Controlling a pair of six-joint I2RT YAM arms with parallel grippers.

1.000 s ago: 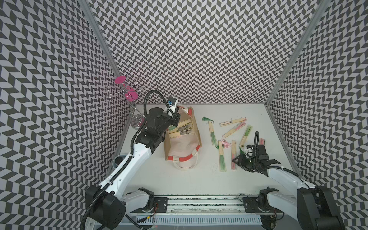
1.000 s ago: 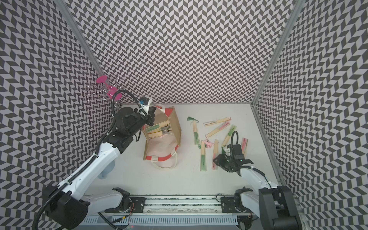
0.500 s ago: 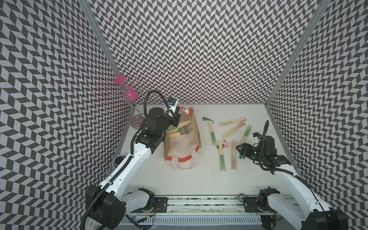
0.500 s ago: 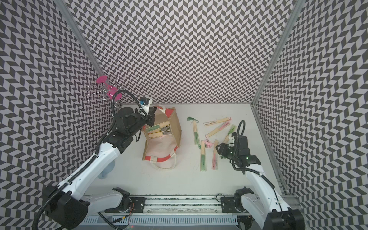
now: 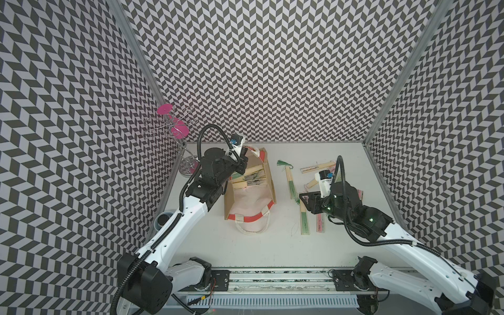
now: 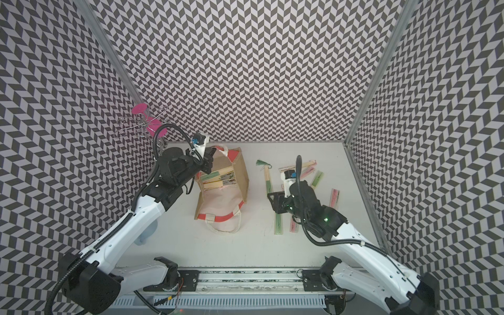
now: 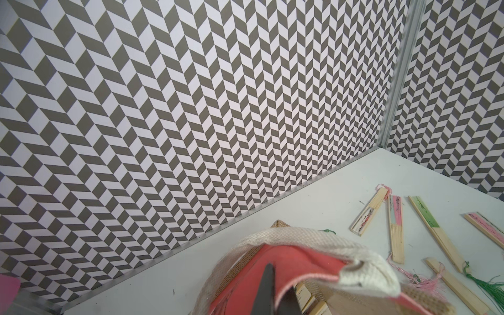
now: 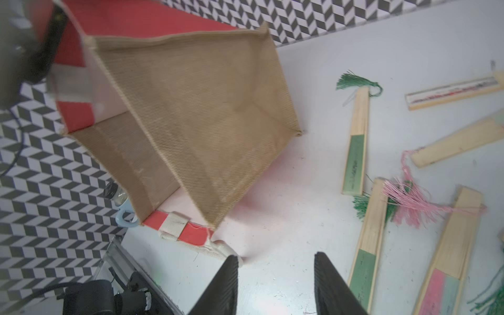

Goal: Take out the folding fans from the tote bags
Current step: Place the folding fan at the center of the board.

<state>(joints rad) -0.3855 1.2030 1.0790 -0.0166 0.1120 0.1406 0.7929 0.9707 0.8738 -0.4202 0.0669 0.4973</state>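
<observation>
The tan jute tote bag [image 5: 268, 174] [image 6: 241, 174] lies tipped on the table with its mouth toward the front. Several closed folding fans [image 5: 249, 177] [image 6: 219, 178] are stacked inside it. My left gripper [image 5: 241, 163] [image 6: 208, 161] [image 7: 279, 281] is shut on the bag's red-trimmed rim at its far left corner. Several more fans [image 5: 291, 182] [image 6: 268, 181] [image 8: 356, 147] lie scattered on the table to the right. My right gripper [image 5: 306, 203] [image 6: 275, 201] [image 8: 275, 256] hovers open and empty between the bag [image 8: 207, 122] and those fans.
A chrome wire stand with pink discs [image 5: 174, 128] [image 6: 148, 124] stands in the far left corner. A pale mug [image 5: 163, 218] [image 6: 147, 231] sits by the left wall. Patterned walls close in three sides, and the arms' rail [image 5: 272, 278] runs along the front.
My right arm has risen from low among the fans and swung left toward the bag, jaws open. The left arm and the bag have not moved.
</observation>
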